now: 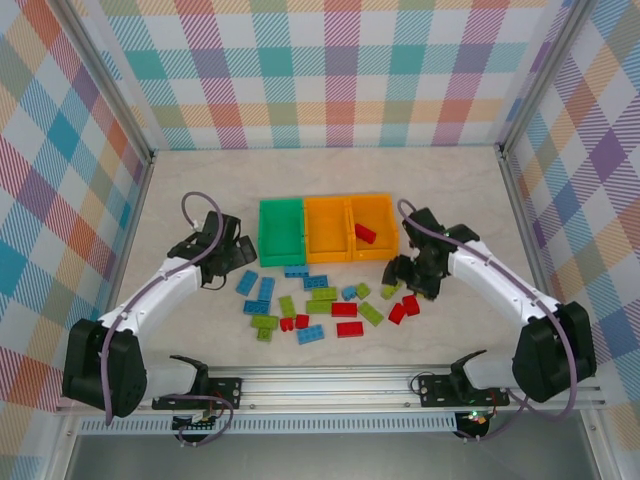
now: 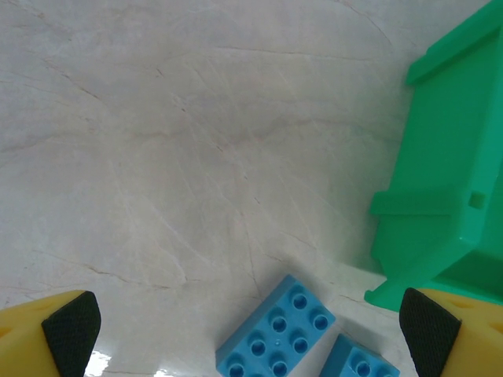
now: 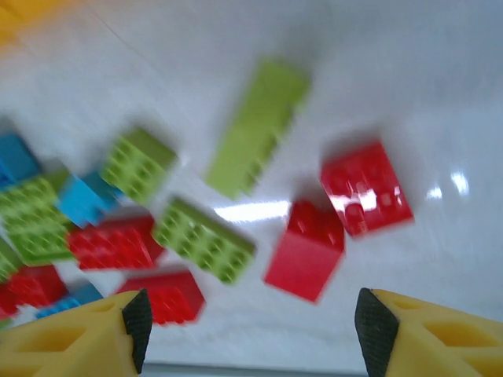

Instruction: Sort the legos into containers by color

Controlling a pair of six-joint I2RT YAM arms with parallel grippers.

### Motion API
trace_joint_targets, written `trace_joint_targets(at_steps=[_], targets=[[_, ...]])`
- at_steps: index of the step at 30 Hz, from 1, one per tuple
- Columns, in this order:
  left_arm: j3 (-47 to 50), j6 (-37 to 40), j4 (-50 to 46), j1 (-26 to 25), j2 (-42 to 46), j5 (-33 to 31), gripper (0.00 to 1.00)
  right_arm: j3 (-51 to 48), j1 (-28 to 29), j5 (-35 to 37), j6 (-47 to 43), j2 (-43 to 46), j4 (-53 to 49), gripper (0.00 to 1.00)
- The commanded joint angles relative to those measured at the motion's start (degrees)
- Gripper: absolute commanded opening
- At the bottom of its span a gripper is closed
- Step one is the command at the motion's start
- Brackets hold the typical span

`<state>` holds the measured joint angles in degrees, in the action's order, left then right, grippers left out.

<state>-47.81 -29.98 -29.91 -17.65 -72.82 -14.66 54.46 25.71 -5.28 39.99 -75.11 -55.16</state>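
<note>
Pale tabletop (image 1: 330, 170) is strewn with bricks (image 1: 345, 309). Two red bricks are framed just above the right gripper (image 3: 253, 328), which is spread wide, empty.

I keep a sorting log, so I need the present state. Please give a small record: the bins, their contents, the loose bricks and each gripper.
bins: green bin, middle orange bin and right orange bin, side by side
contents: one red brick in the right orange bin; the other two look empty
loose bricks: blue, lime green and red, scattered on the table in front of the bins
left gripper: open, holding nothing, over a blue brick beside the green bin
right gripper: open, holding nothing, over two red bricks
</note>
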Motion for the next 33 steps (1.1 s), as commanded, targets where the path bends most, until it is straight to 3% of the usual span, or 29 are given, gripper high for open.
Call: trace_joint_targets(at_steps=[1, 10, 17, 21, 26, 33], targets=[[-2.0, 1.5, -0.2, -0.8, -1.4, -0.7, 1.0, -3.0, 1.0, -2.9, 7.2, 3.0, -3.9, 0.74], [-2.9, 2.2, -0.4, -1.2, -2.1, -0.7, 1.0, -9.1, 3.1, -4.0, 11.1, 1.7, 0.5, 0.72], [-3.2, 2.8, -0.6, -1.2, -2.4, -0.6, 1.0, -6.5, 3.4, -1.7, 9.9, -4.2, 3.5, 0.75], [-3.1, 2.9, -0.5, -1.2, -2.3, -0.7, 1.0, -6.6, 3.4, -1.7, 8.8, -8.3, 5.5, 0.72], [-3.0, 3.3, -0.6, -1.2, -2.2, -1.0, 1.0, -6.1, 3.4, -0.9, 7.6, -12.2, 6.5, 0.61], [-3.0, 3.8, -0.9, -1.2, -2.1, -1.7, 1.0, -4.8, 3.4, 0.9, 7.3, -10.4, 4.9, 0.31]])
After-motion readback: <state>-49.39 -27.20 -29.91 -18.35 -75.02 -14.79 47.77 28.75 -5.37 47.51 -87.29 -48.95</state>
